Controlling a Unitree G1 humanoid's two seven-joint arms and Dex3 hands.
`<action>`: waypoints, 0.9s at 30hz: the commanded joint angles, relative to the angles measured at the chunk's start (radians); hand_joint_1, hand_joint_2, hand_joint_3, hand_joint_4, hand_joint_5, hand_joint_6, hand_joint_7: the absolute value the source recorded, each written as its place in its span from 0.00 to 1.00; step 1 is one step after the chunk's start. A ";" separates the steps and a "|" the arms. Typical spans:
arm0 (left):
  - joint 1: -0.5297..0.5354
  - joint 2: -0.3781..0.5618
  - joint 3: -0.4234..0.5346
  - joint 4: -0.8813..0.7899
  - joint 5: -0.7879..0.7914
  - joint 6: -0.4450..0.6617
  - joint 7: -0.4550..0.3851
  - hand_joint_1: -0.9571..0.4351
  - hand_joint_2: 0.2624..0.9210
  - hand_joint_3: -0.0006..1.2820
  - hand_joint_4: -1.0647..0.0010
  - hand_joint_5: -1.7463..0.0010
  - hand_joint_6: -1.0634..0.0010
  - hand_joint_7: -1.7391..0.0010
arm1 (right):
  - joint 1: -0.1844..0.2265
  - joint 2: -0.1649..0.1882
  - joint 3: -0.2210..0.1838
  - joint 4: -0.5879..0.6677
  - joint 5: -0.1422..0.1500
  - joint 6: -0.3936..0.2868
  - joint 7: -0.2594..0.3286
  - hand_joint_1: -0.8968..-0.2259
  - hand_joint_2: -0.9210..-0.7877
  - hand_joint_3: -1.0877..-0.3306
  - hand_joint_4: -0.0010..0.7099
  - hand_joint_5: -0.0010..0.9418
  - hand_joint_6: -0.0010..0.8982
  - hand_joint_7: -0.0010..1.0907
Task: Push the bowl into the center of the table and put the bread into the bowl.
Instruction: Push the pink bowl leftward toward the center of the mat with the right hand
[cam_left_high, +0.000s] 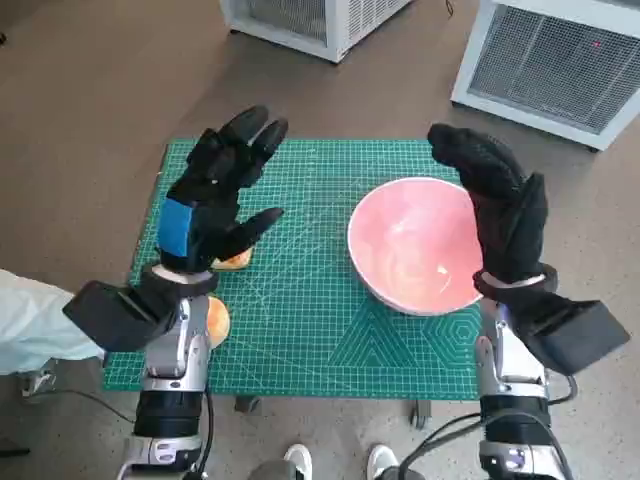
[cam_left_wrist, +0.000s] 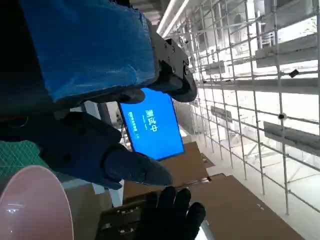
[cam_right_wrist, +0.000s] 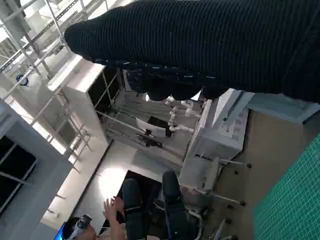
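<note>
The pink bowl (cam_left_high: 415, 245) stands on the right half of the green mat (cam_left_high: 300, 320); its rim also shows in the left wrist view (cam_left_wrist: 30, 205). My right hand (cam_left_high: 497, 205) is raised just beside the bowl's right rim, fingers upright and holding nothing. My left hand (cam_left_high: 215, 195) hovers over the mat's left side with fingers spread and empty. A piece of bread (cam_left_high: 235, 261) peeks out from under the left hand. A second round orange bun (cam_left_high: 217, 321) lies beside my left forearm. Past the left hand's blue tape (cam_left_wrist: 90, 45), the gloved right hand (cam_left_wrist: 172, 217) shows.
Two white slatted units (cam_left_high: 550, 60) stand on the floor beyond the table. Feet in white shoes (cam_left_high: 300, 460) show at the table's near edge. The right wrist view shows its glove (cam_right_wrist: 210, 45), the mat's corner (cam_right_wrist: 295, 200) and a person's hand (cam_right_wrist: 112, 207) far off.
</note>
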 joint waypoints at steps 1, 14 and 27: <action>0.001 0.001 -0.007 -0.020 0.012 0.005 0.006 0.38 1.00 0.08 0.61 1.00 0.71 0.76 | 0.027 0.003 -0.001 0.001 0.000 0.011 -0.002 0.26 0.00 0.44 0.34 0.00 0.13 0.38; 0.010 0.004 -0.010 -0.029 0.014 0.009 0.008 0.38 1.00 0.09 0.62 1.00 0.73 0.76 | 0.035 0.004 -0.001 -0.005 -0.008 0.008 -0.009 0.27 0.00 0.44 0.35 0.00 0.13 0.37; 0.014 0.002 -0.011 -0.035 0.006 0.020 0.005 0.38 1.00 0.09 0.62 1.00 0.73 0.76 | 0.041 0.005 0.000 -0.011 -0.005 0.011 -0.009 0.27 0.00 0.44 0.34 0.00 0.13 0.37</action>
